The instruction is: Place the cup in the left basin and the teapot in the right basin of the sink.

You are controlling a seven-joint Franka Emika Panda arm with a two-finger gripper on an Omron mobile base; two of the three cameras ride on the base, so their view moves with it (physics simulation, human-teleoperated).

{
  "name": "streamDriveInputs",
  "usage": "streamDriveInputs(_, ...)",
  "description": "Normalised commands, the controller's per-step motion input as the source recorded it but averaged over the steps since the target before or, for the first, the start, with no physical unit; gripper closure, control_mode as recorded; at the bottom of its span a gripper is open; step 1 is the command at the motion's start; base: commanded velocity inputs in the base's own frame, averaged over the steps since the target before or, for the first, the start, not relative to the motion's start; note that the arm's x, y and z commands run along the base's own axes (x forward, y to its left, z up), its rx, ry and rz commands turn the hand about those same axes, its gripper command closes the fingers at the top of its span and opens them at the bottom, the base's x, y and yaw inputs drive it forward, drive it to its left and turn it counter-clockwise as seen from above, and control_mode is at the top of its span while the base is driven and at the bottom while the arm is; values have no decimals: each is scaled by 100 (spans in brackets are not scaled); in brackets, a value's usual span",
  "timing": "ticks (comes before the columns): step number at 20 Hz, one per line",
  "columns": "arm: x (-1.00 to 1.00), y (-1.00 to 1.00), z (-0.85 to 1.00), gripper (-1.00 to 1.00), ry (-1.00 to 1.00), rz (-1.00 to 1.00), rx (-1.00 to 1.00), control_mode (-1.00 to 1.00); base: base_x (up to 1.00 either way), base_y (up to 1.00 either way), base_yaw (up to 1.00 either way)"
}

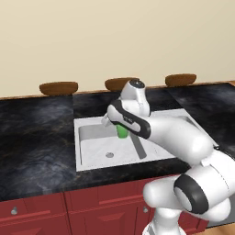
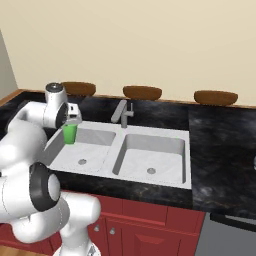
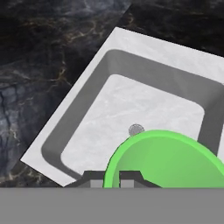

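Cup (image 3: 168,159) bright green, plain, tapered.

Counter (image 2: 220,150): black stone, ahead of me.
Stools (image 2: 142,92): three, brown, beyond my counter's back edge.
Cabinets (image 2: 145,215): red, below my counter.
Wall (image 2: 150,40): beige.
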Motion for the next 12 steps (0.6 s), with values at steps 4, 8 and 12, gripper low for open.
streamDriveInputs(4,37,18,-19,100,0,0,2,-100,0,0,0)
streamDriveInputs(8,22,0,-8,100,0,0,2,-100,0,0,0)
streamDriveInputs(12,9,0,-14,100,0,0,1,-100,0,0,0)
